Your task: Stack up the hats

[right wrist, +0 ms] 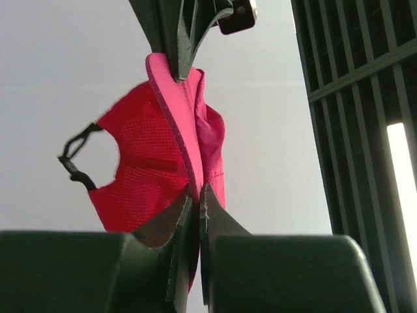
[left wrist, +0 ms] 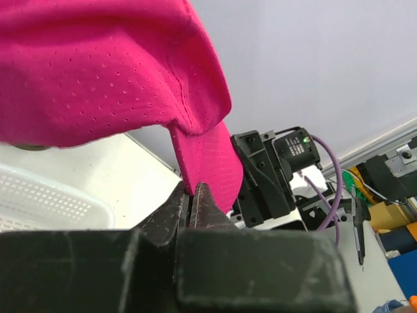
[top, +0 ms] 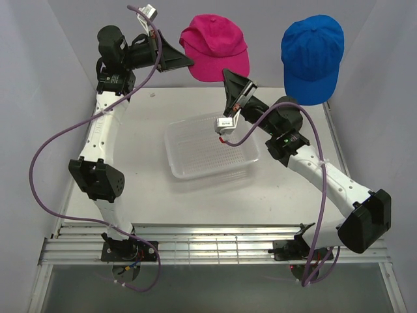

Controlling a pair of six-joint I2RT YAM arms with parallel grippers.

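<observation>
A magenta hat (top: pixel 215 45) hangs in the air at the back middle. My left gripper (top: pixel 191 62) is shut on its brim (left wrist: pixel 208 163), with the fingertips pinching the brim's edge in the left wrist view (left wrist: pixel 193 186). My right gripper (top: pixel 226 73) is shut on the hat's lower edge, and the brim (right wrist: pixel 176 111) runs down between its fingertips (right wrist: pixel 199 189). A blue hat (top: pixel 313 59) sits at the back right against the rear wall, apart from both grippers. The black and dark green hats are out of view.
A clear plastic tray (top: pixel 182 130) lies on the table below the right gripper and shows in the left wrist view (left wrist: pixel 39 202). The left gripper's fingers (right wrist: pixel 179 39) show at the top of the right wrist view. White walls close in the left, rear and right.
</observation>
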